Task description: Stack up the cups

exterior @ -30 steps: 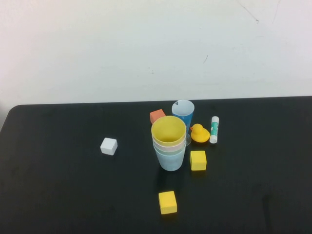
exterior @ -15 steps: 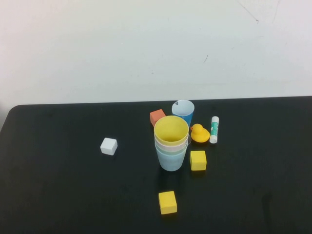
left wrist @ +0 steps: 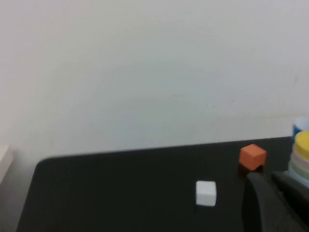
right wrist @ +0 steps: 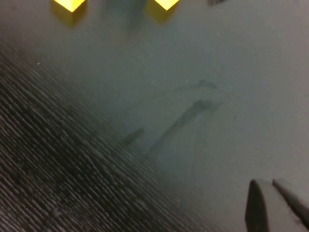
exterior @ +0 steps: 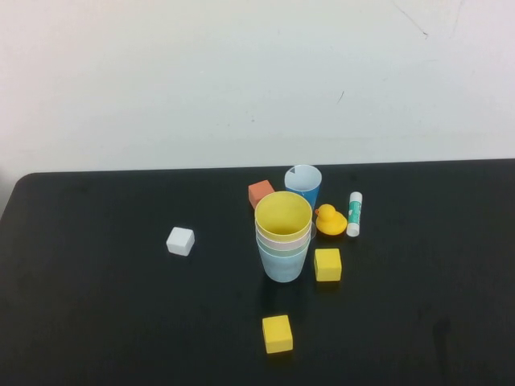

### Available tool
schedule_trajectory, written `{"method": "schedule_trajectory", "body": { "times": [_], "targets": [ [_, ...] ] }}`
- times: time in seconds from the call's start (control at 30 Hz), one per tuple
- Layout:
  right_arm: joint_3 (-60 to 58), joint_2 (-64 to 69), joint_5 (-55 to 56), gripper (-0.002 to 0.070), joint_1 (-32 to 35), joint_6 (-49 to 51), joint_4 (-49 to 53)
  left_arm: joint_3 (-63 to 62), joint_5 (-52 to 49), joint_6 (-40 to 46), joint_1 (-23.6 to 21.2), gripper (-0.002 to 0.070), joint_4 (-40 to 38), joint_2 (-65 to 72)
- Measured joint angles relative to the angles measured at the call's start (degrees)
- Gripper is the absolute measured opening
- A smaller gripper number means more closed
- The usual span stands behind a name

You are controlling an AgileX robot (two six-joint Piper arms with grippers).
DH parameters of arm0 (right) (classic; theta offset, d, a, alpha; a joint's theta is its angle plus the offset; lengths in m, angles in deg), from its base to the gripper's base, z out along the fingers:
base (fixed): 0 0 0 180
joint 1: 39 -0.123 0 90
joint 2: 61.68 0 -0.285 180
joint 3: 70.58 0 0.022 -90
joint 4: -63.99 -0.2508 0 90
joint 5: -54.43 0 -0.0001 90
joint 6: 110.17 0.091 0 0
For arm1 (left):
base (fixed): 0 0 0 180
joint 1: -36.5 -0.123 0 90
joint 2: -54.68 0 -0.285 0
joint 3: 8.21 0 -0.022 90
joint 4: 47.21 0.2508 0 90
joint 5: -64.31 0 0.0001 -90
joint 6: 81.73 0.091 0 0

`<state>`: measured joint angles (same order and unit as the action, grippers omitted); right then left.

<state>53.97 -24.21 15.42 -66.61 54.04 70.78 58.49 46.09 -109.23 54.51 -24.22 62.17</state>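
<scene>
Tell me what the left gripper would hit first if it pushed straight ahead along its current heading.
Probably the white wall, over the stacked cups beside the left gripper tip in its wrist view; the orange cube sits below that line. Depth is unclear. The right gripper points at bare table.

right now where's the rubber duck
In the high view the rubber duck sits right of centre on the table, between the dark blue cup and the glue stick, behind a yellow cube.
</scene>
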Motion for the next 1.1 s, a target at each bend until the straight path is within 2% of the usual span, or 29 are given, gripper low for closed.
{"method": "schedule_trajectory", "body": {
  "times": [0.27, 0.43, 0.53, 0.57, 0.7, 0.87, 1.1],
  "targets": [
    [0.0, -0.1, -0.1, 0.0, 0.0, 0.0, -0.3, 5.3, 0.1, 0.0, -10.6, -0.0001, -10.5, -0.5],
    [0.0, -0.1, -0.1, 0.0, 0.0, 0.0, -0.4, 10.7, 2.1, 3.8, -14.3, -0.0001, -15.7, -0.5],
    [0.0, -0.1, -0.1, 0.0, 0.0, 0.0, -0.4, 11.6, 2.4, 12.4, -14.3, -0.0001, -18.3, -0.5],
    [0.0, -0.1, -0.1, 0.0, 0.0, 0.0, -0.4, 11.6, 2.0, 17.8, -13.9, -0.0001, -20.1, -0.5],
    [0.0, -0.1, -0.1, -0.0001, 0.0, 0.0, -0.4, 11.6, 0.9, 27.5, -11.8, -0.0001, -26.8, -0.5],
    [0.0, -0.1, -0.1, -0.0001, 0.0, 0.0, -0.6, 11.6, 0.7, 29.2, -10.4, -0.0001, -30.2, -0.5],
    [0.0, -0.1, -0.1, -0.0001, 0.0, 0.0, -0.6, 11.6, 0.6, 23.1, -10.3, -0.0001, -28.2, -0.5]
  ]
}}
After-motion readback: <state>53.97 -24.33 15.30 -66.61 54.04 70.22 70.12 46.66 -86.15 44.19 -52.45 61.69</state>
